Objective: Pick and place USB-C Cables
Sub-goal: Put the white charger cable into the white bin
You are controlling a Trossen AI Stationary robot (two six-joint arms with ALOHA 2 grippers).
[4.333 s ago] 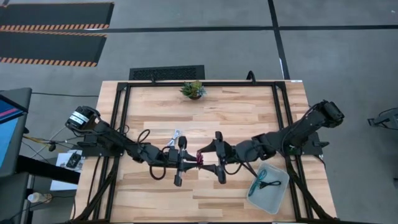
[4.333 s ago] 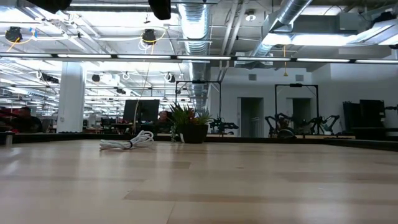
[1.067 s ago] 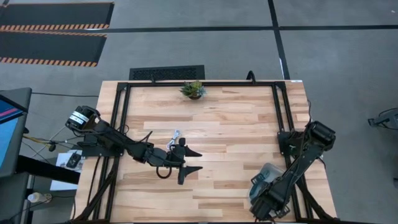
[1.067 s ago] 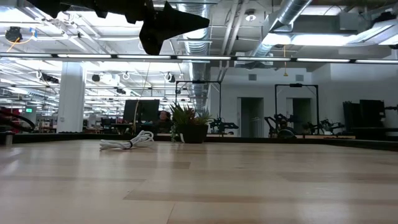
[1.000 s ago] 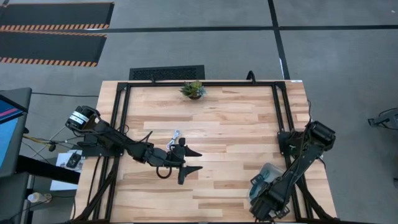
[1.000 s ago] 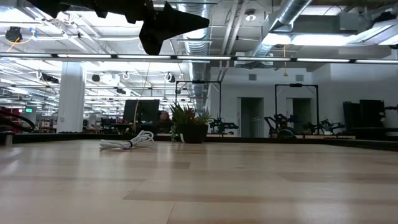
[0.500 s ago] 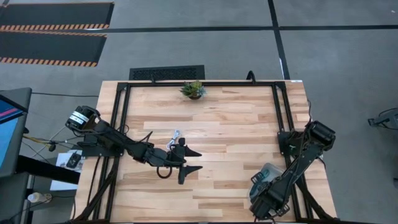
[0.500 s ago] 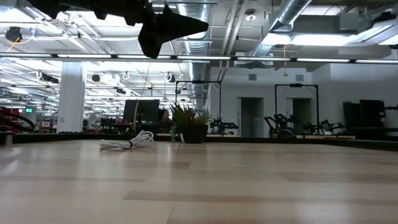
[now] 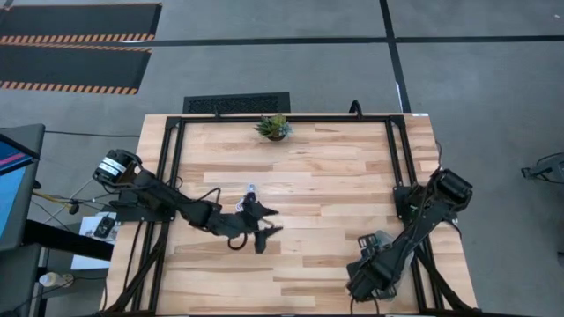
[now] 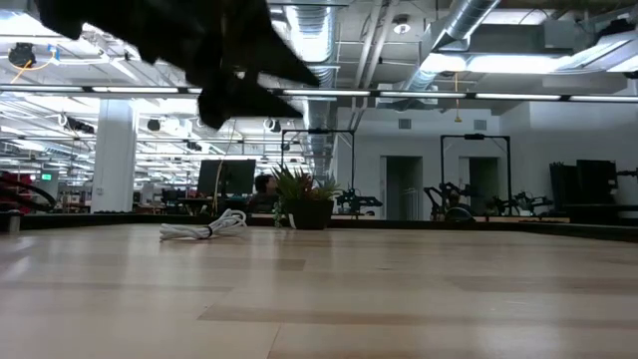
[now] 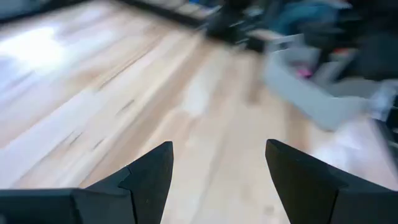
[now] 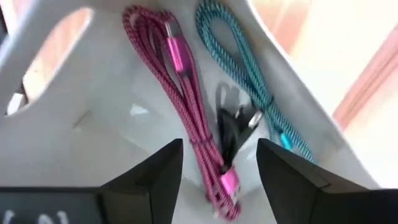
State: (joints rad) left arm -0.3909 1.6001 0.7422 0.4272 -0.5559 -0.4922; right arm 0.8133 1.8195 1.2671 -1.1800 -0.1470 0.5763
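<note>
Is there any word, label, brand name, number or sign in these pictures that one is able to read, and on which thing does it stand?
None can be read.
Green sign in the room behind the table: too small to read.
Screen beside the table: colours only, no letters to make out.
Pink cable, teal cable and grey bin: no print visible.

Two dark, jointed arms — the left arm (image 9: 167, 204) carries a round white-and-black disc at its shoulder and looping black cable along its links. The right arm (image 9: 421, 224) is black throughout — its fingers (image 12: 283, 177) broad, matte, wedge-shaped.
</note>
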